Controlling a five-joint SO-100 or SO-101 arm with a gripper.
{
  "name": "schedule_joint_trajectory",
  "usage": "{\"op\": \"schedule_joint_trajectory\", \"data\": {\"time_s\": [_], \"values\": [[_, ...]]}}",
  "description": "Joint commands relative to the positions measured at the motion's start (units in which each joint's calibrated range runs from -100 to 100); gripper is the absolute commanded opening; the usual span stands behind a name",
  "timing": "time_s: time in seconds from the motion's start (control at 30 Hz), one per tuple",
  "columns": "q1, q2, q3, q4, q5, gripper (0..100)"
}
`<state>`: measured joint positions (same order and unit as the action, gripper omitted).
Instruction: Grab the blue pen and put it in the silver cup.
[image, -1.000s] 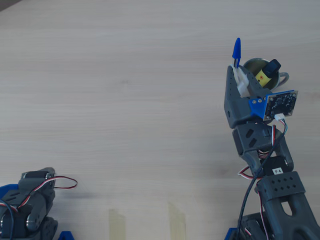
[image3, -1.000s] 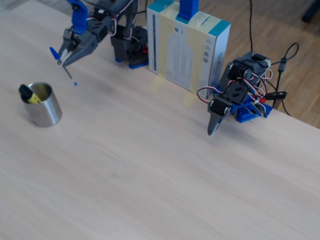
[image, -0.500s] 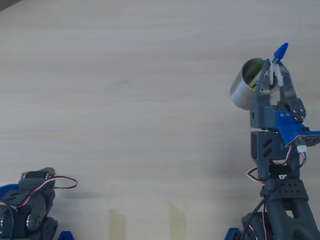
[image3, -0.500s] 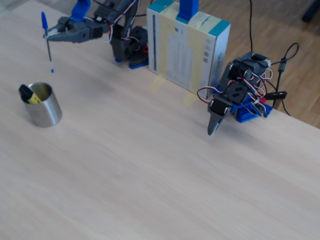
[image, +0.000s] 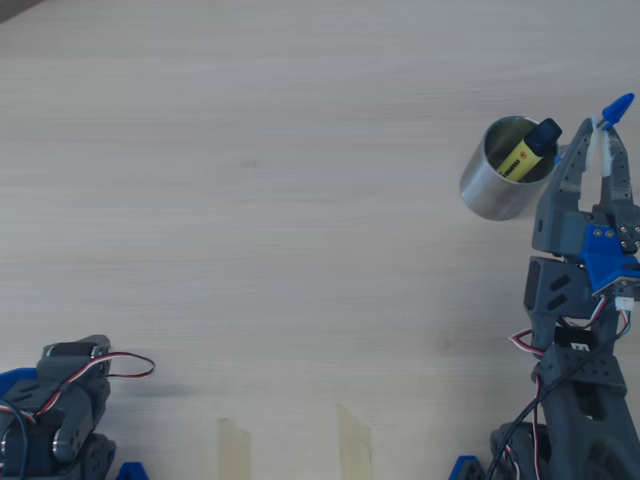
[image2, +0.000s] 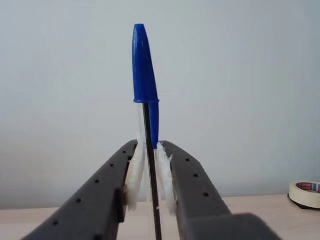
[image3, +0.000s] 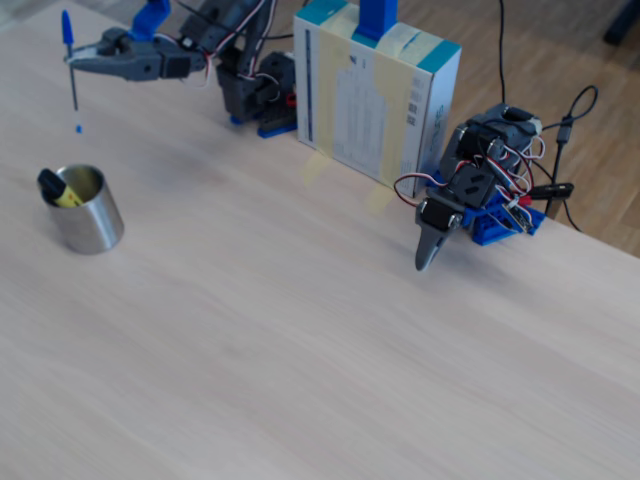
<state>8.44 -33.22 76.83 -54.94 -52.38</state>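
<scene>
The blue pen stands upright, cap up, clamped between the white pads of my gripper, which is shut on its clear barrel. In the overhead view the gripper is just right of the silver cup, and the pen's blue cap pokes out past the fingertips. In the fixed view the pen hangs from the gripper well above the table, farther back than the cup, not over its mouth. A yellow highlighter with a dark cap leans inside the cup.
A second arm rests folded on the table; it shows in the overhead view's bottom left corner. A tall white and teal box stands beside my arm's base. A tape roll lies at the wrist view's right edge.
The gripper has swung with the pen from the cup's left side, across it, to its right side in the overhead view. In the fixed view it rose and moved left.
</scene>
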Motion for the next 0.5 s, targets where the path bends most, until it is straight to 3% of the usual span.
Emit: {"op": "schedule_joint_trajectory", "data": {"time_s": [0.0,0.3,0.47], "values": [[-0.16,2.80,-4.67,-1.73,0.21,2],[-0.59,11.28,-12.38,-1.73,0.42,2],[-1.81,16.26,-16.55,-4.05,3.23,2]]}}
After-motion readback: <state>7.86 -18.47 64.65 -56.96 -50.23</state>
